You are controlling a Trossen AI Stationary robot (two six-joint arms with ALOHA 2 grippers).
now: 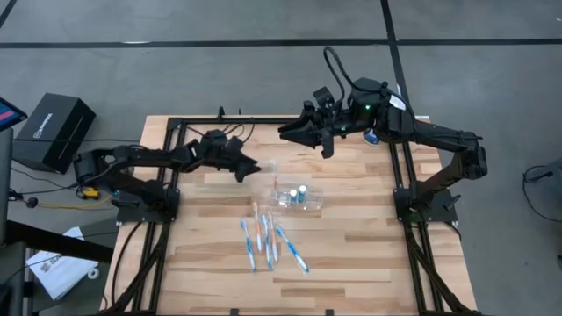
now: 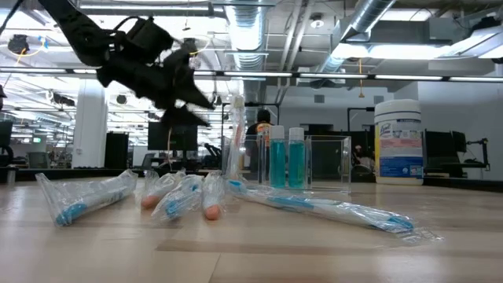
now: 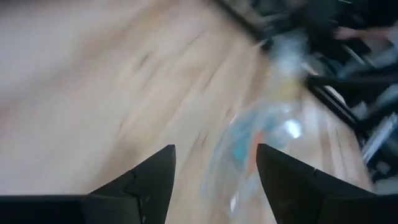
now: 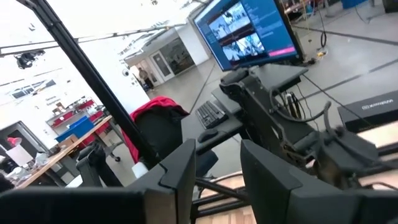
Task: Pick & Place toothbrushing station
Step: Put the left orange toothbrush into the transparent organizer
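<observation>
Toothbrushes: several blue-and-orange brushes in clear wrappers lie fanned on the wooden counter, nearest the low camera; in the low view they sprawl across the front
Toothbrushing station: the clear plastic holder stands on the counter just behind the toothbrushes, near the middle; in the low view its see-through box rises beside two small blue bottles, free of both claws
Left claw: raised above the counter, up and to the side of the station, fingers spread wide with nothing between them; its own wrist camera shows the two dark fingers apart over a blurred clear shape on the wood; in the low view the arm hangs dark at upper left
Right claw: held high over the far edge of the counter, well apart from the station; its fingers stand parted with a gap and hold nothing, aimed at the room
Canister: white with a blue label, upright at the far right of the counter
Beyond: a monitor on a desk and a black box on the floor
</observation>
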